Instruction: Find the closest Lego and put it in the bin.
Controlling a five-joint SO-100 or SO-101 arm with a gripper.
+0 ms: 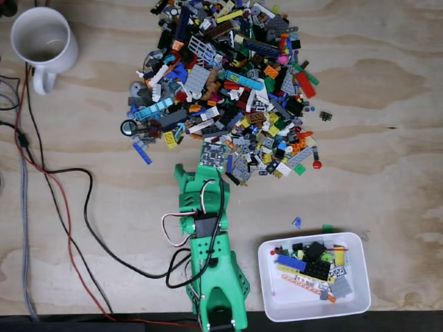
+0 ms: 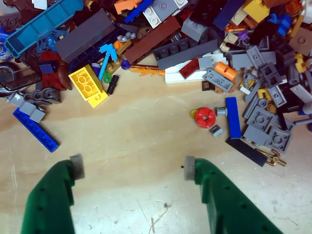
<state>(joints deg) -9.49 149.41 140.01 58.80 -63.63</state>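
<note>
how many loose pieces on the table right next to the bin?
2: a blue piece and a green piece, both on the wood just above the bin rim in the fixed view. Others may be hidden.

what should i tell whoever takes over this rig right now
Pincer: open, empty, over bare wood at the near edge of the Lego pile.
Nearest loose pieces in the wrist view: red round stud, yellow brick, blue plate.
Bin: in the fixed view at lower right, right of the arm, already holding several pieces.
Left: pick one near piece, carry it to the bin.
</note>
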